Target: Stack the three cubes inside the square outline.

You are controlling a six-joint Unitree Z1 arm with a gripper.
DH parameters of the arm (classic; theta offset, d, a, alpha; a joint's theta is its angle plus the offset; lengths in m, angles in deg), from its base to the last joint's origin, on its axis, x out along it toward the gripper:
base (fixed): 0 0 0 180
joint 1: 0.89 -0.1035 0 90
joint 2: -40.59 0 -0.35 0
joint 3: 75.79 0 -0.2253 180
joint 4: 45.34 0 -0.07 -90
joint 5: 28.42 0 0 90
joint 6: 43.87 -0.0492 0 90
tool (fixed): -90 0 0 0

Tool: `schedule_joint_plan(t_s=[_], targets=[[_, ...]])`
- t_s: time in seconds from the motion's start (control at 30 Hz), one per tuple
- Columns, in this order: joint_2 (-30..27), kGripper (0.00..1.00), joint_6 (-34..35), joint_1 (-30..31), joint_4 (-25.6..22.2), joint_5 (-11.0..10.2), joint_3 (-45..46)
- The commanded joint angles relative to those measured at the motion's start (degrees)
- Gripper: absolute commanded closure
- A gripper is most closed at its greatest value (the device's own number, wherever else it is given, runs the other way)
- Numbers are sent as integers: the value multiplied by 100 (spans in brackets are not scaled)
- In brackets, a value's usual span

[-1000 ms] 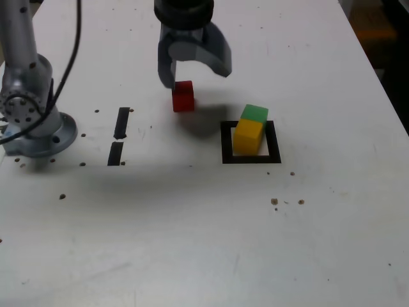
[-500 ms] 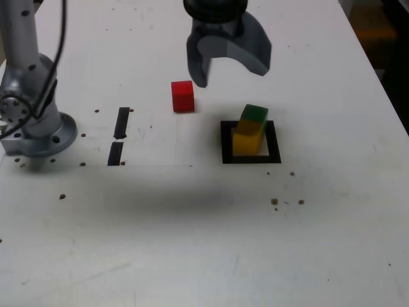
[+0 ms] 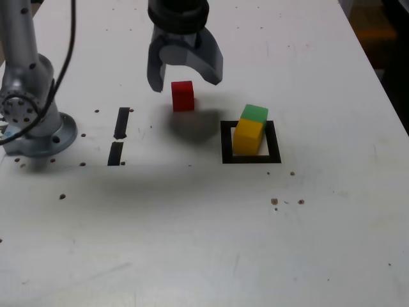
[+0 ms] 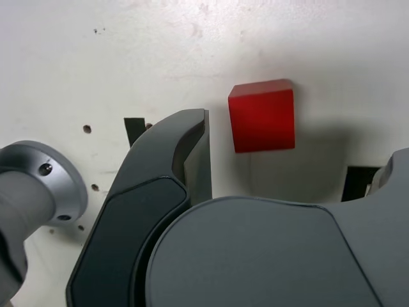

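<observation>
- My gripper (image 3: 184, 78) hangs over the white table (image 3: 204, 243) with its jaws spread wide and nothing between them; it is the biggest thing moving here, so its aim matters most.
- The step in hand, as I judge it, is picking up the red cube (image 3: 183, 96), which sits alone on the table on the exterior view's left of the square outline (image 3: 250, 158), apart from it.
- To do it well I should centre the jaws so the cube lies evenly between them (in the wrist view one finger (image 4: 192, 153) stands just beside the red cube (image 4: 262, 116), the other is only partly seen), come straight down, and close on two flat faces, not on corners.
- A lopsided grip would probably twist the cube and spoil the later placing on the stack.
- The yellow cube (image 3: 248, 136) stands inside the outline, and the green cube (image 3: 255, 114) shows just behind its top; whether green rests on yellow or on the table behind it, I cannot tell.
- Count, largest to smallest: one arm base (image 3: 35, 121), one gripper, one square outline, two short black tape strips (image 3: 119, 135), three cubes (one red, one yellow, one green).
</observation>
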Motion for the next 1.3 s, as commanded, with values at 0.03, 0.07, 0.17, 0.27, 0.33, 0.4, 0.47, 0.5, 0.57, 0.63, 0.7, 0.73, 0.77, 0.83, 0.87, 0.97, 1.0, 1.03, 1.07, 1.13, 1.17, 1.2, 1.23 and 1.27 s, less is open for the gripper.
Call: schedule_joint_plan(t_s=[0.03,0.07,0.17,0.27,0.33,0.4,0.47,0.5,0.57,0.63,0.7,0.73,0.77,0.83,0.87,0.97,1.0,1.03,1.07,1.13,1.17,1.2,1.23,1.27], targets=[[322,5,-13,-114,277,-2,110],[411,7,-14,-136,335,-4,121],[609,12,-10,-179,412,-15,130],[675,18,6,-218,415,-21,158],[679,25,29,-254,442,-30,197],[668,36,60,-295,519,-33,254],[634,50,85,-329,638,-13,307],[612,57,91,-339,703,11,330],[566,66,77,-345,807,76,350],[546,69,64,-346,857,113,358],[527,72,56,-348,898,134,362],[513,74,56,-346,909,136,363],[494,75,56,-346,906,138,361],[435,78,57,-342,871,135,345],[370,81,65,-327,833,133,324],[56,87,154,-173,573,116,124],[-44,89,204,-78,447,105,3],[-134,89,265,44,301,87,-154],[-202,90,329,188,135,62,-350],[-258,90,457,536,-234,-22,-858],[-249,90,515,728,-403,-75,-1153],[-216,90,561,920,-538,-124,-1460],[-155,90,596,1107,-639,-166,-1768],[-66,90,621,1283,-709,-196,-2071]])
